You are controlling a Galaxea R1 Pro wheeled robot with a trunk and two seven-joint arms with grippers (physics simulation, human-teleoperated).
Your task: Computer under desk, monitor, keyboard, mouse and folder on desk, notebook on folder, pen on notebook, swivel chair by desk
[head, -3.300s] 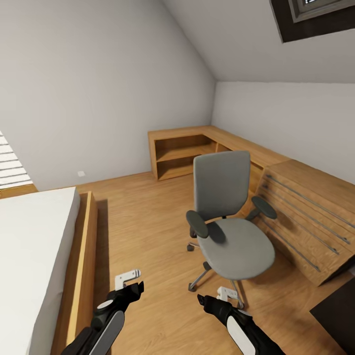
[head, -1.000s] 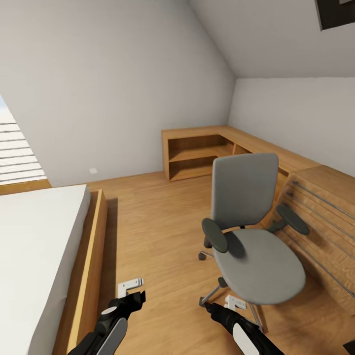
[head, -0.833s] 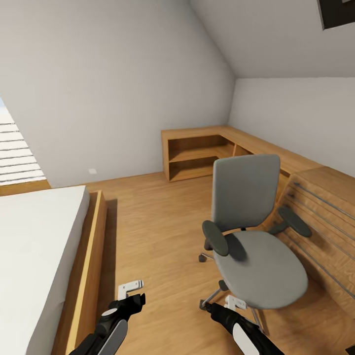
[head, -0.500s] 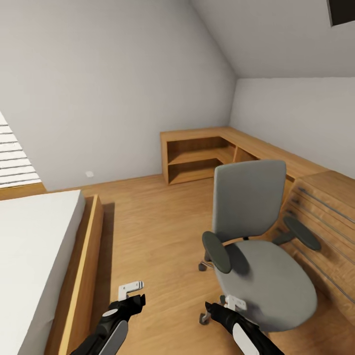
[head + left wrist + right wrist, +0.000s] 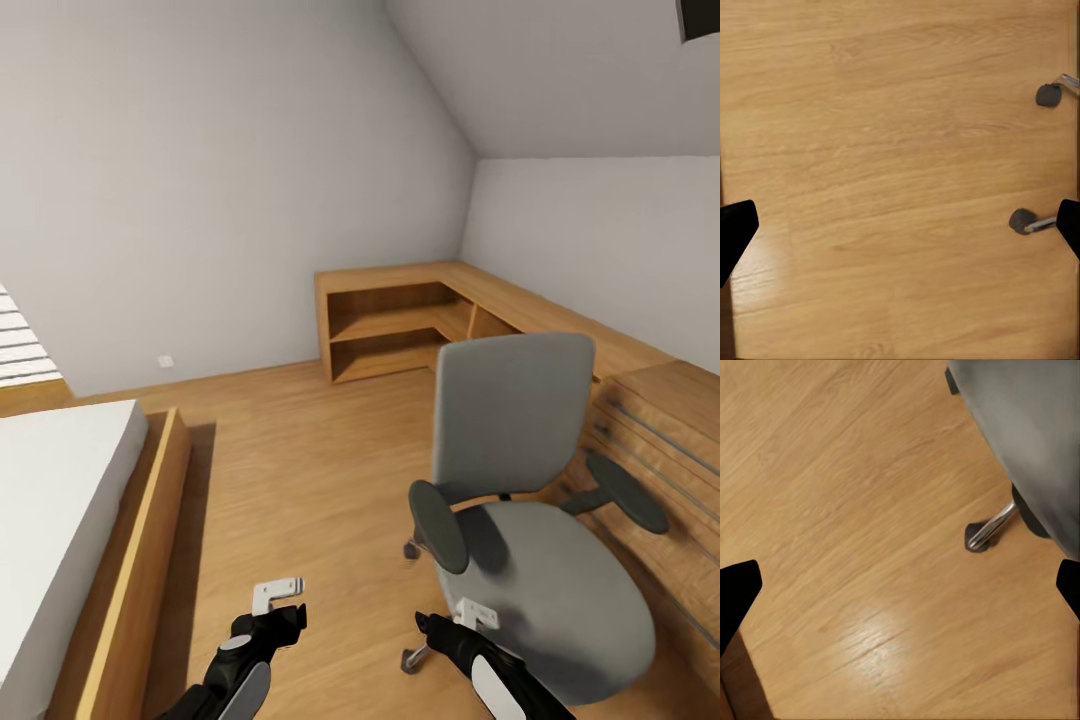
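I see the swivel chair [image 5: 535, 510] at the lower right of the frame, seat bare, both sets of fingers spread wide and empty over the floor [image 5: 300, 480], and I judge it rolls easily, so I'd push the stiff backrest.

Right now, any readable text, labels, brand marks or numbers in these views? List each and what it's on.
None readable.
swivel chair: plain grey seat and back, no brand mark visible.
corner shelf unit: bare wood, no label.
drawer unit: wood with metal rails, no text.
small white wall plate: too small to tell if it carries any marking.
left gripper and right gripper: no lettering visible.
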